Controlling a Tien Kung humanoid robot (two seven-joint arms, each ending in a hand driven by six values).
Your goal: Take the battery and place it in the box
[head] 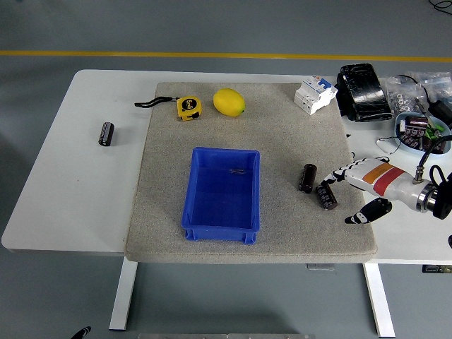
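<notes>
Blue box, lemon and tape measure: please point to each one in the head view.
blue box (pixel 223 227), head view, on its near outer wall.
lemon (pixel 229 102), head view, middle of its yellow skin.
tape measure (pixel 188 106), head view, on its yellow case.

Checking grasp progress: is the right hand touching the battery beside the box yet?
Cannot tell. In the head view the right hand reaches a battery lying by another battery, but no clear contact or gap shows.

Grey floor (pixel 212 28) crossed by a yellow line (pixel 212 54), white table (pixel 78 176) on white legs (pixel 124 293), grey mat (pixel 282 155) laid on top
</notes>
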